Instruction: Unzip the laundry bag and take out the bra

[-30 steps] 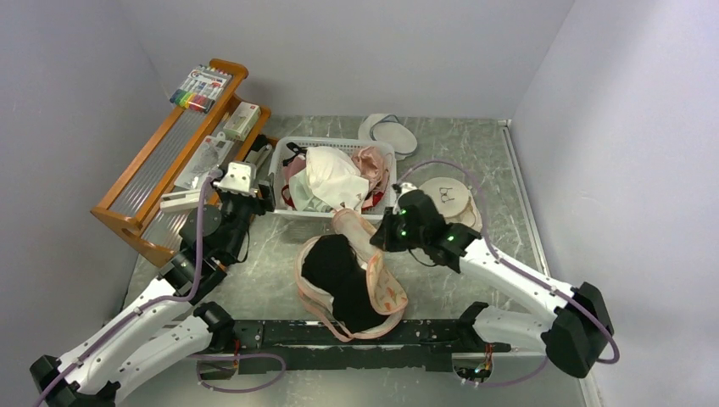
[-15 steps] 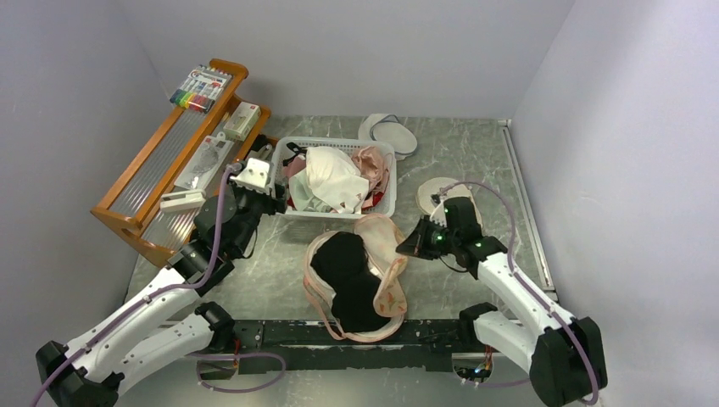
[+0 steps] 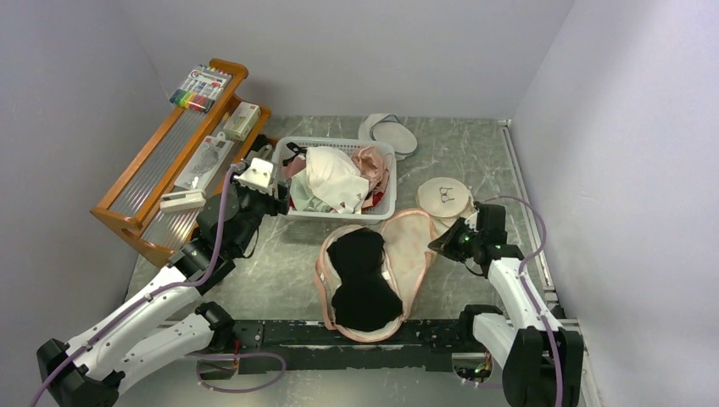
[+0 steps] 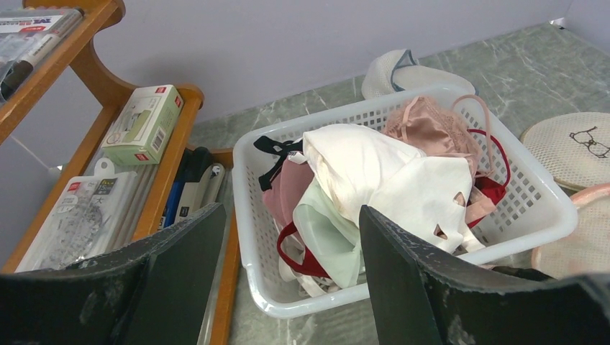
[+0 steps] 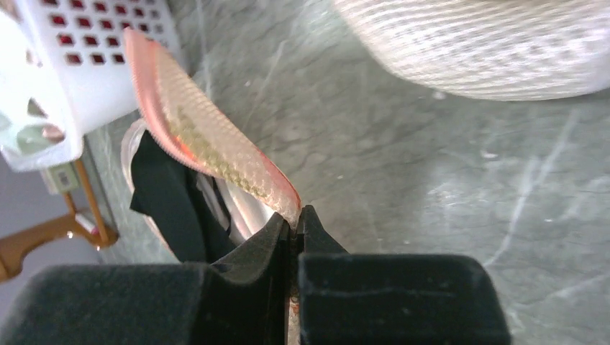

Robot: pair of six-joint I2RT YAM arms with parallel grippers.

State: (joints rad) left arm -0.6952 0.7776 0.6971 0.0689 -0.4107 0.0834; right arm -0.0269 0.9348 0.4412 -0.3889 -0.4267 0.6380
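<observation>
My right end effector (image 5: 296,215) is clamped on the pink trim at the edge of the laundry bag (image 3: 413,246). It holds the upper half out to the right, so the bag lies splayed like an open clamshell on the surface (image 3: 280,271), just in front of the basket (image 3: 335,142). I judge the zip is undone and this grip is there to keep the flap off the contents. The bra (image 3: 363,275) lies exposed in the left half of the bag, not yet taken out. It is soft matte black with two rounded cups. The bag is peach honeycomb mesh, stiff enough to hold a curve where I pinch it, with a pale lining. My left end effector (image 4: 291,215) has its fingers apart and empty, raised at the basket's left end. It is probably free to go for the bra. The basket is white plastic lattice, heaped with white, pink and red garments. A round white mesh pouch (image 3: 447,197) sits just beyond my right end effector. The surface is grey-green with a marbled look.
</observation>
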